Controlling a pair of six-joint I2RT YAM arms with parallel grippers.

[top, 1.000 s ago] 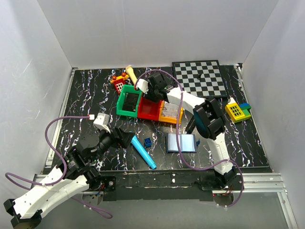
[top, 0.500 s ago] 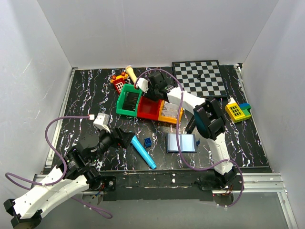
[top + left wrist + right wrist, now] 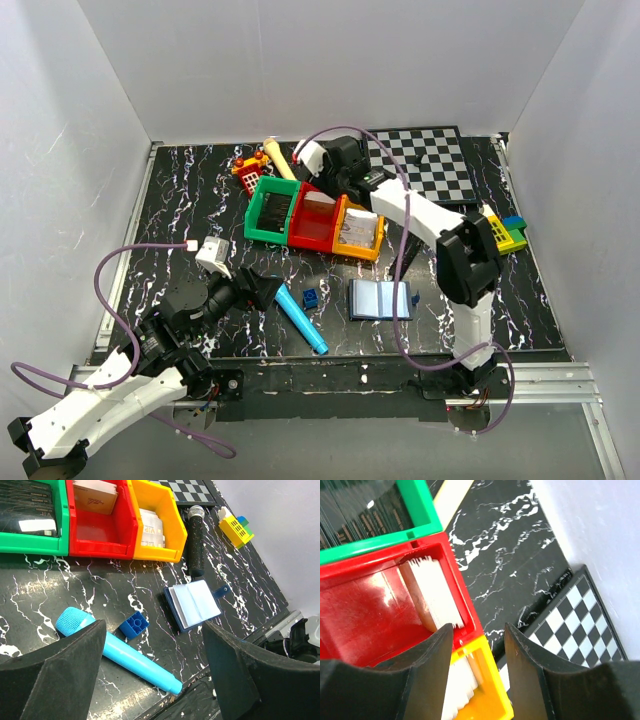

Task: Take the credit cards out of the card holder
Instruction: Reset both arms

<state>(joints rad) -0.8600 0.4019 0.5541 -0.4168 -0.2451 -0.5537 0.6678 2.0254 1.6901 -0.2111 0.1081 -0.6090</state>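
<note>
Navy folding card holder [image 3: 380,299] lies open, lower centre — cards left inside unclear; left gripper [image 3: 154,626] and right gripper [image 3: 477,626] gape empty.

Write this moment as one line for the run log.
card holder: open, flat on table | left gripper: open, empty | right gripper: open, empty, over red bin edge

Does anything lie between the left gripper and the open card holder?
Yes. The small blue brick lies almost on the straight line from the left gripper to the card holder, and the cyan microphone lies beside it. Both are low; passing over them seems possible.
</note>
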